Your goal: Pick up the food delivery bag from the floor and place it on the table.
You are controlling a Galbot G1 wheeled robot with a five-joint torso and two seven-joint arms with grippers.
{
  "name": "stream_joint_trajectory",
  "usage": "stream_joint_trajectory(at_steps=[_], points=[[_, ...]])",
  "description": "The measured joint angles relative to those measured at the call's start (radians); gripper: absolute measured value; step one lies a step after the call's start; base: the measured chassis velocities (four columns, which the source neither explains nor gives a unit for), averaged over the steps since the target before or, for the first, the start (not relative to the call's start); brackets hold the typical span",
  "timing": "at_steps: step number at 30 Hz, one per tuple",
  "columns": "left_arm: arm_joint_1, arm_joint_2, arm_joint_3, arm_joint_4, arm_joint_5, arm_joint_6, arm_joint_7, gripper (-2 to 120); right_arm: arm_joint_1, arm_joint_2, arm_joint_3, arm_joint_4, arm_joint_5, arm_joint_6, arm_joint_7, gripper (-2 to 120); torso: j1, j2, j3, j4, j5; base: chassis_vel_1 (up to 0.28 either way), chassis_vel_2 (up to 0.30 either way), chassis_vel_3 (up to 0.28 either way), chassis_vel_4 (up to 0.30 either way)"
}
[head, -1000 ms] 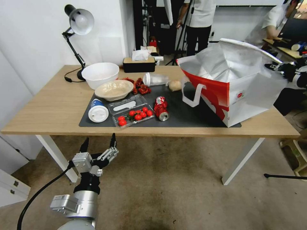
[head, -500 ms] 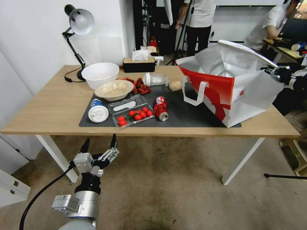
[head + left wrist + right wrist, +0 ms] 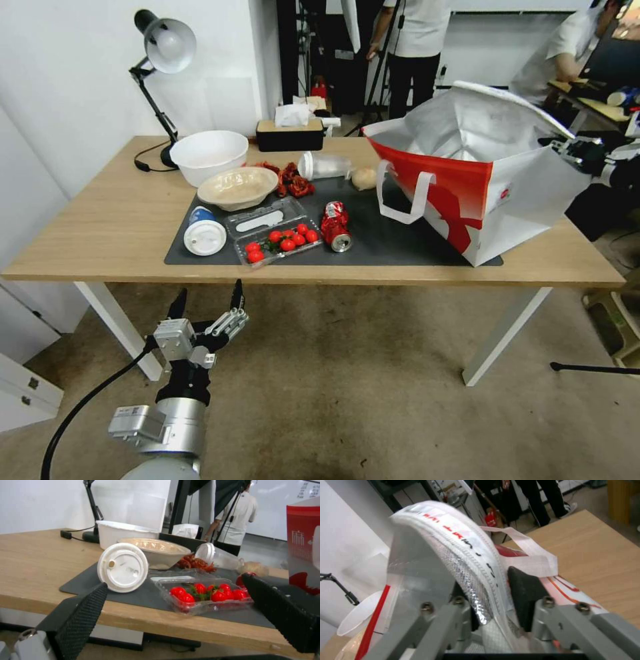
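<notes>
The food delivery bag [image 3: 497, 193] stood on the right end of the surface [image 3: 100, 220], its base partly on the dark grey mat [image 3: 387, 240] and partly on bare wood near the front right corner. It leaned a little, mouth open, with the silver foil lining catching the light. 1 white loop handle [image 3: 407, 197] hung down its red front face.

The right gripper [image 3: 573, 148] was at the bag's upper right rim. In the right wrist view its fingers [image 3: 523, 592] were opening around the folded top edge [image 3: 470, 552] of the bag, with foil and white seam between the pads and a handle strap draped just beyond.

The left gripper [image 3: 205, 303] hung low over the floor [image 3: 373, 400], in front of the surface's near edge and below the mat's left end. Its 2 fingers were spread wide and held nothing.

On the mat, left of the bag, lay a crushed red can [image 3: 335, 227], a clear tray of tomatoes [image 3: 280, 241], a white-lidded cup [image 3: 204, 235] on its side, and a beige bowl [image 3: 238, 187]. A larger white bowl [image 3: 209, 155] sat behind them on the wood, near a black desk lamp [image 3: 160, 60]. A tissue box [image 3: 290, 133] stood at the far edge.
</notes>
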Motion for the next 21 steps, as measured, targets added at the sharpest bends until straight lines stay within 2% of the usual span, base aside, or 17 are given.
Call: stream_joint_trajectory(at_steps=[3, 5, 7, 9, 10, 12, 13, 16, 21], points=[[0.0, -0.001, 0.0, 0.0, 0.0, 0.0, 0.001, 100, -0.009, -0.008, 0.005, -0.002, -0.026, 0.008, -0.029, 37, 0.0, 0.0, 0.0, 0.0, -0.0001, 0.0, 0.0, 0.0, 0.0], [0.001, -0.003, 0.001, 0.0, 0.0, -0.001, 0.001, 100, -0.025, -0.021, 0.005, -0.005, -0.077, 0.029, -0.073, 59, 0.0, 0.0, 0.0, -0.0001, 0.0, 0.0, 0.0, 0.0, 0.0], [0.002, -0.004, 0.001, 0.0, 0.0, -0.002, 0.001, 100, -0.027, -0.023, 0.005, -0.006, -0.085, 0.031, -0.077, 62, 0.0, 0.0, 0.0, 0.0, -0.0001, 0.0, 0.0, 0.0, 0.0], [0.006, -0.006, 0.001, 0.0, 0.002, -0.005, 0.001, 100, -0.03, -0.026, 0.005, -0.01, -0.101, 0.036, -0.085, 73, 0.0, 0.0, 0.0, 0.0, 0.0, 0.0, 0.0, 0.0, 0.0], [0.006, -0.006, 0.001, 0.0, 0.002, -0.005, 0.001, 100, -0.03, -0.026, 0.005, -0.01, -0.101, 0.036, -0.085, 73, 0.0, 0.0, 0.0, 0.0, 0.0, 0.0, 0.0, 0.0, 0.0], [0.008, -0.009, 0.001, -0.001, 0.005, -0.007, 0.001, 100, -0.031, -0.03, 0.004, -0.019, -0.12, 0.042, -0.097, 84, 0.0, 0.0, 0.0, -0.0001, -0.0001, 0.0, 0.0, 0.0, 0.0], [0.008, -0.009, 0.001, -0.001, 0.005, -0.007, 0.001, 100, -0.031, -0.03, 0.004, -0.019, -0.12, 0.042, -0.097, 84, 0.0, 0.0, 0.0, -0.0001, -0.0001, 0.0, 0.0, 0.0, 0.0], [0.009, -0.01, 0.001, -0.004, 0.007, -0.009, 0.002, 100, -0.034, -0.036, 0.004, -0.026, -0.159, 0.051, -0.122, 97, 0.0, 0.0, 0.0, 0.0, 0.0, 0.0, 0.0, 0.0, 0.0], [0.013, -0.008, -0.001, -0.007, 0.008, -0.014, 0.003, 100, -0.042, -0.045, 0.004, -0.032, -0.238, 0.066, -0.147, 100, 0.0, 0.0, 0.0, 0.0, 0.0, 0.0, 0.0, 0.0, 0.0]])
